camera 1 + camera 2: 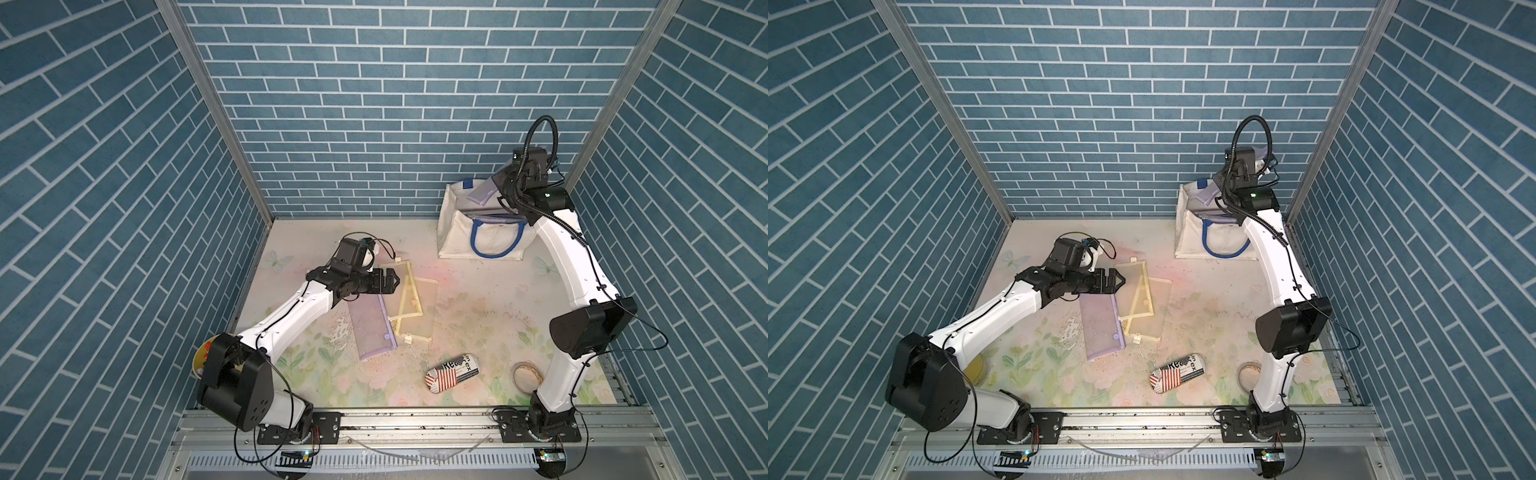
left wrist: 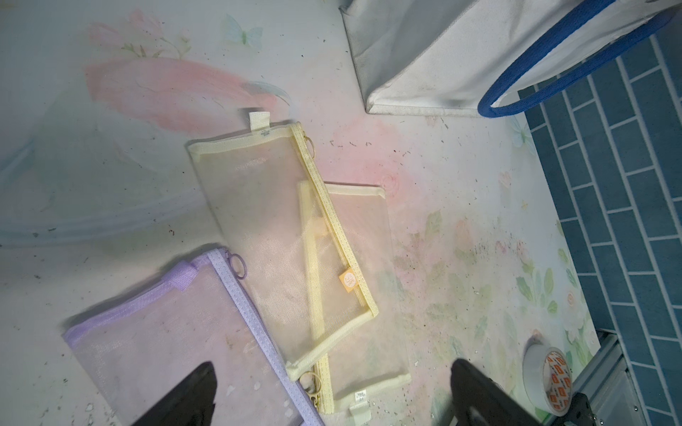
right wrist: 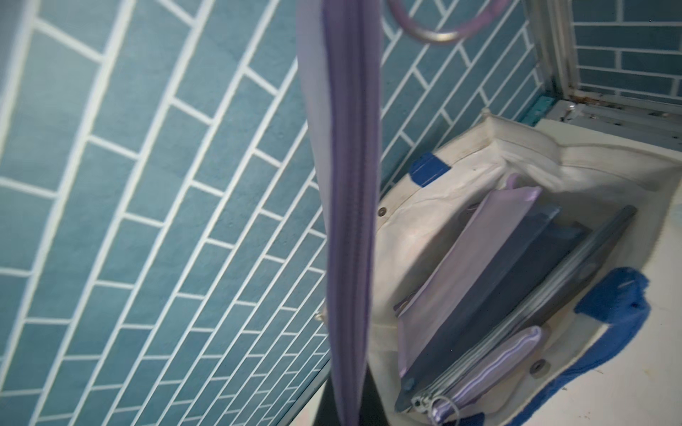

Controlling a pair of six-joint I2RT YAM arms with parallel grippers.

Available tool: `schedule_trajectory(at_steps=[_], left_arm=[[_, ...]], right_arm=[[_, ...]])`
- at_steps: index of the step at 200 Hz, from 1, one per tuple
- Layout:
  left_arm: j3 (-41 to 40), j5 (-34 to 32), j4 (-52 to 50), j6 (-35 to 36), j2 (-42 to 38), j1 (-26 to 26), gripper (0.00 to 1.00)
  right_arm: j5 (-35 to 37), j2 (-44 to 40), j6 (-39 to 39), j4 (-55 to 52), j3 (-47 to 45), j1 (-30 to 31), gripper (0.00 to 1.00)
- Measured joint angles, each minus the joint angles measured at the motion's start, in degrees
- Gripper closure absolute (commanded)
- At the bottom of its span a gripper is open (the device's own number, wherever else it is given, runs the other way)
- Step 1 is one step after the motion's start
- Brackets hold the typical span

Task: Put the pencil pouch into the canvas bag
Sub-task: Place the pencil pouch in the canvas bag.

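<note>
With R gripper [image 1: 500, 185] pinching the lilac pouch [image 1: 482, 192] over the canvas bag [image 1: 457, 239] at the far-right corner of the tabletop [image 1: 478, 299], we should sink it below the rim b4 letting go; L gripper [image 1: 394, 281] gapes open, empty.

A floral mat [image 1: 478, 299] covers the table, enclosed by blue brick-pattern walls [image 1: 374, 104]. Near its front edge lies a rounded case [image 1: 451, 371] printed with newsprint lettering and a striped flag. Just beside it, a roll of tape [image 1: 516, 374] lies flat. A yellow disc [image 1: 200, 357] shows at the front left corner, partly hidden.
</note>
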Motion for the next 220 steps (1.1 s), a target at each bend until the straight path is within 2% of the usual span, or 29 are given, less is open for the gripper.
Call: schedule_trajectory(at_steps=[41, 103, 134, 149, 203, 220], left_arm=[[-0.5, -0.2, 0.1, 0.2, -0.2, 0.0, 0.01], [-3.5, -1.2, 0.0, 0.4, -2.6, 0.0, 0.01], [-4.4, -1.9, 0.0, 0.4, -3.9, 0.0, 0.01], [-4.7, -2.2, 0.0, 0.5, -4.1, 0.0, 0.01], [-5.4, -2.2, 0.2, 1.4, -4.1, 0.0, 0.01], [-5.4, -2.2, 0.2, 1.6, -4.1, 0.0, 0.01]], right_arm=[[1.3, 3.5, 6.8, 0.3, -0.7, -2.4, 1.0], [1.0, 10.9, 14.7, 0.2, -0.6, -1.8, 1.0], [1.0, 14.4, 16.3, -1.4, 3.3, -1.7, 1.0], [0.8, 14.7, 16.9, -1.4, 4.1, -1.7, 0.96], [0.6, 14.6, 19.6, -0.6, 3.9, -1.7, 0.69], [0.5, 14.4, 19.9, 0.6, 2.9, -1.7, 0.65]])
